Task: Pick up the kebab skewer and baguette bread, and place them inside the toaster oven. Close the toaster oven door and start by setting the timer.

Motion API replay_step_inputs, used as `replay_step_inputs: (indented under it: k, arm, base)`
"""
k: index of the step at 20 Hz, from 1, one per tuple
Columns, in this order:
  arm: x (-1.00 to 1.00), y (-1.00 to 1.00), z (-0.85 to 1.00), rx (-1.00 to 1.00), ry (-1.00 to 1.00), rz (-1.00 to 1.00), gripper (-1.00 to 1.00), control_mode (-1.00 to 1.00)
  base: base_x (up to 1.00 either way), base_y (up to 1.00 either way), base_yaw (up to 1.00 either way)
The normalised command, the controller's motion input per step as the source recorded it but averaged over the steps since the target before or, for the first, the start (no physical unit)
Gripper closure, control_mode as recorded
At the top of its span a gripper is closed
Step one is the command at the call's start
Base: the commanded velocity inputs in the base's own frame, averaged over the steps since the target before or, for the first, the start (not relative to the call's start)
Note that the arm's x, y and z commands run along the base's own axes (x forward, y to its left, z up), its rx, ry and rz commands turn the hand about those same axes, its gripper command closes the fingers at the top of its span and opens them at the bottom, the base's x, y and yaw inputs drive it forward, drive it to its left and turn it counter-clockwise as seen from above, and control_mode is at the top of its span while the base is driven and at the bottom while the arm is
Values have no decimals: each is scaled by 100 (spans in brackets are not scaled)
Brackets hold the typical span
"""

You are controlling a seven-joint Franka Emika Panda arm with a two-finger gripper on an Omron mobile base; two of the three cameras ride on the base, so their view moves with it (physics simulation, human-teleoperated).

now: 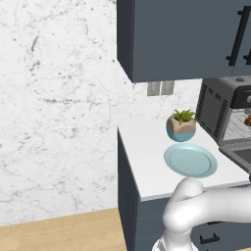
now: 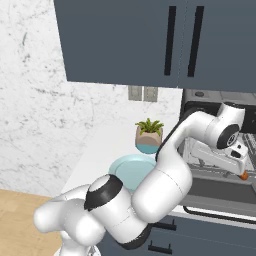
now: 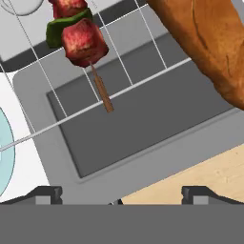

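Observation:
The kebab skewer, red chunks with a green piece on a brown stick, lies on the wire rack of the toaster oven. The orange-brown baguette bread lies on the same rack, beside the skewer and apart from it. Below the rack, the toaster oven door hangs open and flat. My gripper hovers over the door in front of the rack, open, fingertips far apart with nothing between them. In the right base view my gripper is at the oven's mouth.
A light-blue plate sits on the white counter left of the oven, with a potted plant behind it. Dark blue cabinets hang above. Wood floor shows past the door's edge.

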Motion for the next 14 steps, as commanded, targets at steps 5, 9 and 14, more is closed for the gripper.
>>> replay_step_inputs:
  k: [5, 9, 14]
  arm:
    - [-2, 20, -51, 0, 0, -29, -100, -100]
    - [14, -10, -35, 0, -1, -14, -100, -100]
    - [0, 1, -22, 0, -13, -15, -100, -100]
  base:
    - [0, 0, 0]
    - [0, 0, 0]
    - [0, 0, 0]
